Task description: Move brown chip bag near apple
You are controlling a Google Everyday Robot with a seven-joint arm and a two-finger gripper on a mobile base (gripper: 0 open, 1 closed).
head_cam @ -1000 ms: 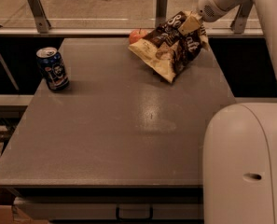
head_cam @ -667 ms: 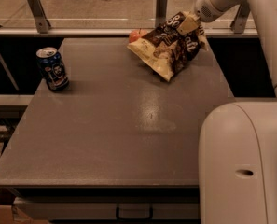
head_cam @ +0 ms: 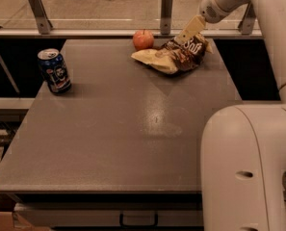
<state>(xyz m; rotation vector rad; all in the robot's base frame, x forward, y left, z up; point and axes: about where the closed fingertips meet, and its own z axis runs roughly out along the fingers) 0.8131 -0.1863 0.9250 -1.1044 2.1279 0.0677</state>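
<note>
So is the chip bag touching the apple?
Cannot tell. The camera view shows the brown chip bag and apple meeting with no clear gap, but the apple may sit behind. The gripper is at the bag's top.

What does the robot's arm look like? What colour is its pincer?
The arm is smooth, chunky and creamy white, made of rounded tubes with small dark oval holes. Its pincer, at the far right of the table by the brown chip bag, is flat and pale cream.
</note>
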